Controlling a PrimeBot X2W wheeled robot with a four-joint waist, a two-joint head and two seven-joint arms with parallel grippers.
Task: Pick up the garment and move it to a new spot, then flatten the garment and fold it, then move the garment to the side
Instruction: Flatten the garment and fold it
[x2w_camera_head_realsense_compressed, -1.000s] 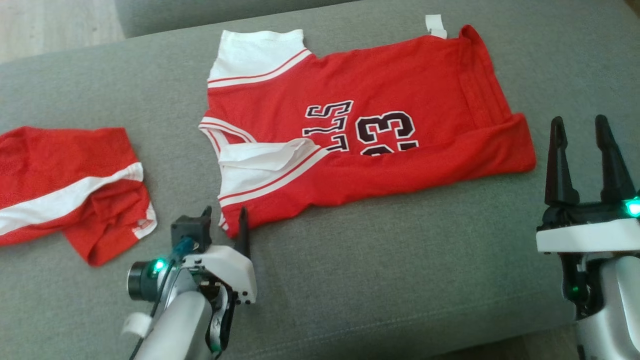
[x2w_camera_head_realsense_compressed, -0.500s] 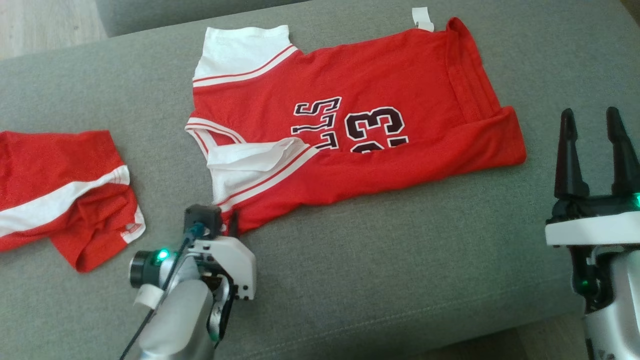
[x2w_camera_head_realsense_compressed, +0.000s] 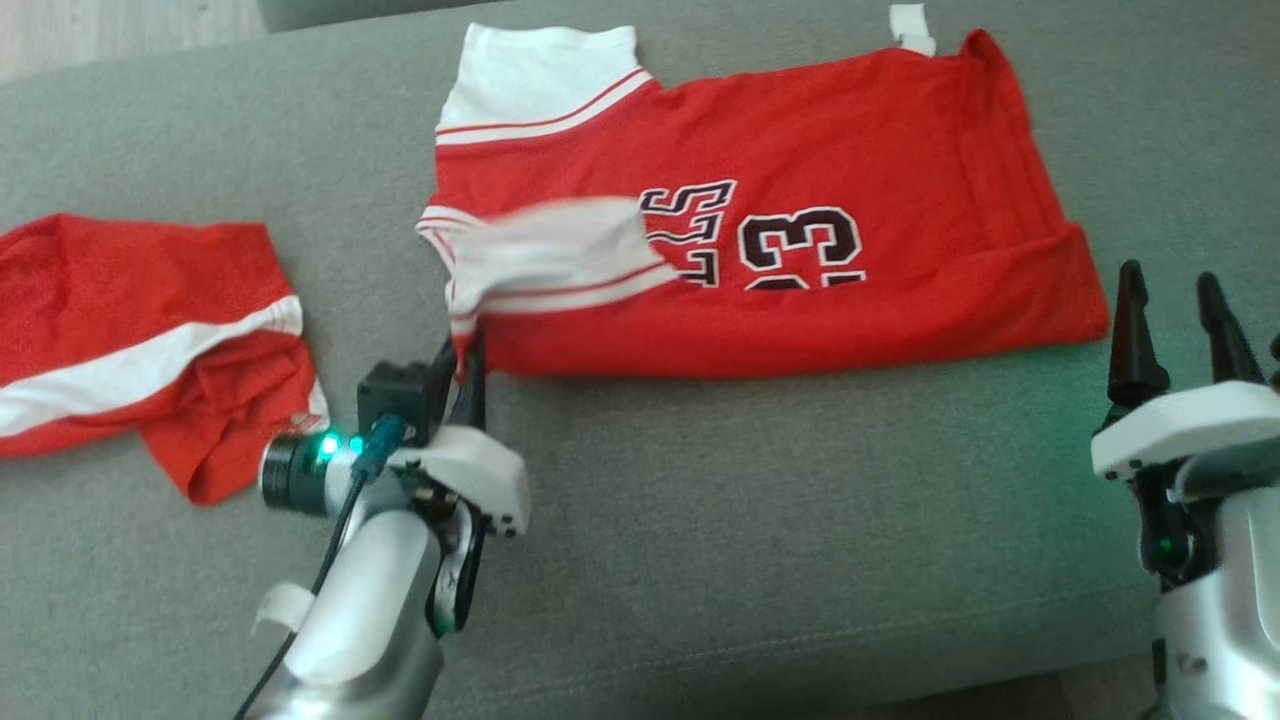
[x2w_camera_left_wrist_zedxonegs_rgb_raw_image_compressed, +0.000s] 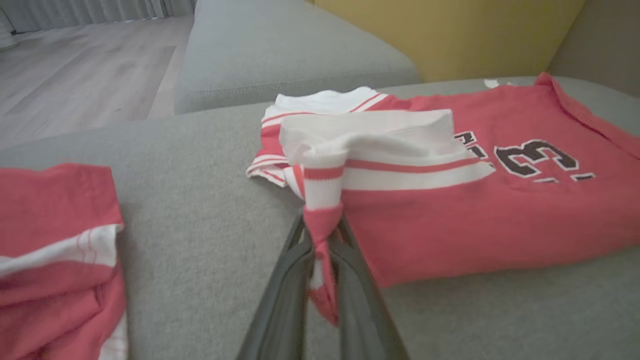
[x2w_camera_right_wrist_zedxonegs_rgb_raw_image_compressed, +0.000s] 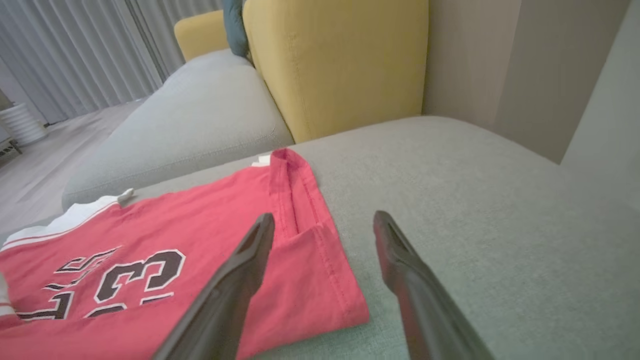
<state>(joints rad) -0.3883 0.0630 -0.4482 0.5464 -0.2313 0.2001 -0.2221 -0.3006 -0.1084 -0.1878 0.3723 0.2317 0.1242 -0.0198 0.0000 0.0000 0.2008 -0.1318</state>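
Observation:
A red jersey (x2w_camera_head_realsense_compressed: 800, 170) with white sleeves and a black "23" lies spread on the grey sofa cushion (x2w_camera_head_realsense_compressed: 760, 500). Its near long edge is folded over. My left gripper (x2w_camera_head_realsense_compressed: 462, 352) is shut on the jersey's near left corner (x2w_camera_left_wrist_zedxonegs_rgb_raw_image_compressed: 322, 220) and holds it raised, so the white sleeve (x2w_camera_head_realsense_compressed: 560, 250) drapes over the chest. My right gripper (x2w_camera_head_realsense_compressed: 1175, 300) stands open just beyond the jersey's lower right corner (x2w_camera_right_wrist_zedxonegs_rgb_raw_image_compressed: 345, 300), touching nothing. In the right wrist view its fingers (x2w_camera_right_wrist_zedxonegs_rgb_raw_image_compressed: 240, 270) straddle that hem corner from above.
Red shorts with a white stripe (x2w_camera_head_realsense_compressed: 130, 340) lie crumpled at the left of the cushion. A yellow chair back (x2w_camera_right_wrist_zedxonegs_rgb_raw_image_compressed: 340, 65) and a second grey cushion (x2w_camera_right_wrist_zedxonegs_rgb_raw_image_compressed: 200, 115) stand behind. Wooden floor (x2w_camera_left_wrist_zedxonegs_rgb_raw_image_compressed: 75, 75) lies beyond the far left edge.
My left gripper has closed on the jersey's near left corner and lifted it up and inward, pulling the white sleeve over the lettering. The head camera has shifted. The right gripper has stayed open.

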